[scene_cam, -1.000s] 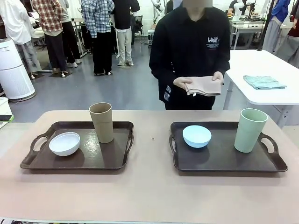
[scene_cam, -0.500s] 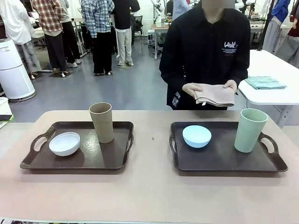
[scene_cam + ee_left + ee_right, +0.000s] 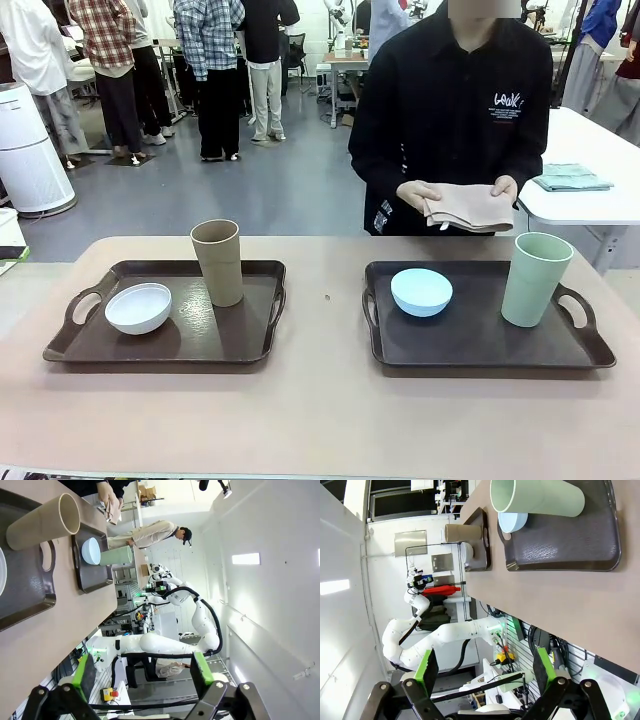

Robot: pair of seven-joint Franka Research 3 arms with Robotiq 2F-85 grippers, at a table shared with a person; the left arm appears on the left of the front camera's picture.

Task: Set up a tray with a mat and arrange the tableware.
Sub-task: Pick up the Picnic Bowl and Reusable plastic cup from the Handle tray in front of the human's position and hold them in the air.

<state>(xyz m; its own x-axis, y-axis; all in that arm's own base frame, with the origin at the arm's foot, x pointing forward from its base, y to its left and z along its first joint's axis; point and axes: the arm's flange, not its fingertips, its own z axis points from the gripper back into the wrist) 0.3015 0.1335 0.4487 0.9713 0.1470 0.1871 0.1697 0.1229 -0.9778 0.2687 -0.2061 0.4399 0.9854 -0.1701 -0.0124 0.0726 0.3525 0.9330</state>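
**Front view, across the pale pinkish-tan table (image 3: 320, 420).** Two dark brown rectangular plastic trays with cut-out handles lie side by side, well apart. The left tray (image 3: 215, 335) carries a small round white bowl (image 3: 139, 307) at its near left. A tall tapered tan-brown cup (image 3: 218, 262) stands upright on the right half of the same tray. The right tray (image 3: 470, 345) carries a small round light blue bowl (image 3: 421, 291) toward its left. A tall tapered pale green cup (image 3: 535, 279) stands upright at its right end. A small dark speck (image 3: 327, 297) lies on the bare table between the trays. At the far side a person in a black shirt (image 3: 450, 110) stands behind the right tray. This person holds a folded beige cloth mat (image 3: 468, 207) in both hands (image 3: 415, 192), above the far edge and clear of the table. Farther right, a white side table (image 3: 610, 205) bears a folded teal cloth (image 3: 570, 177). At the far left a white cylindrical appliance (image 3: 30, 150) stands on the grey floor (image 3: 250, 200), with several people standing beyond. **Left wrist view.** The left pincer (image 3: 143, 672) has its green pads apart and holds nothing, well apart from the trays. **Right wrist view.** The right pincer (image 3: 485, 665) likewise has its pads apart and holds nothing, off the table's near edge.
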